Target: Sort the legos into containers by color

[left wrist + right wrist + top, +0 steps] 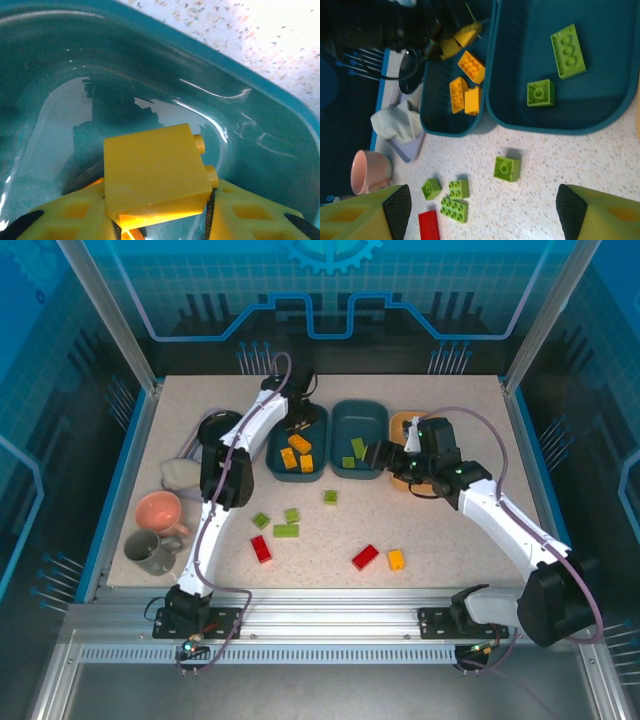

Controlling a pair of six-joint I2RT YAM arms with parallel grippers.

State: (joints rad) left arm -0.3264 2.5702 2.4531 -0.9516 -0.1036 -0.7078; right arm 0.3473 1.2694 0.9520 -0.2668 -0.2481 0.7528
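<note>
left arm stretches to the far side of the surface, its claw (298, 424) tipped downward, fingers (65, 215) clamped on a yellow brick (155, 170). right arm angles far-left, its claw (482, 210) hovering, jaws spread wide and empty.

Three shallow trays stand in a row at the far side. The left teal tray (276, 455) has three orange-yellow bricks (300, 443) lying flat, and a fourth yellow brick (155, 170) is held over its far end. The middle teal tray (370, 425) holds two lime bricks (358, 448) – beside it is a pale orange tray (402, 424). Loose in front are four green bricks (286, 531), two red bricks (365, 557) and one orange brick (395, 559)
</note>
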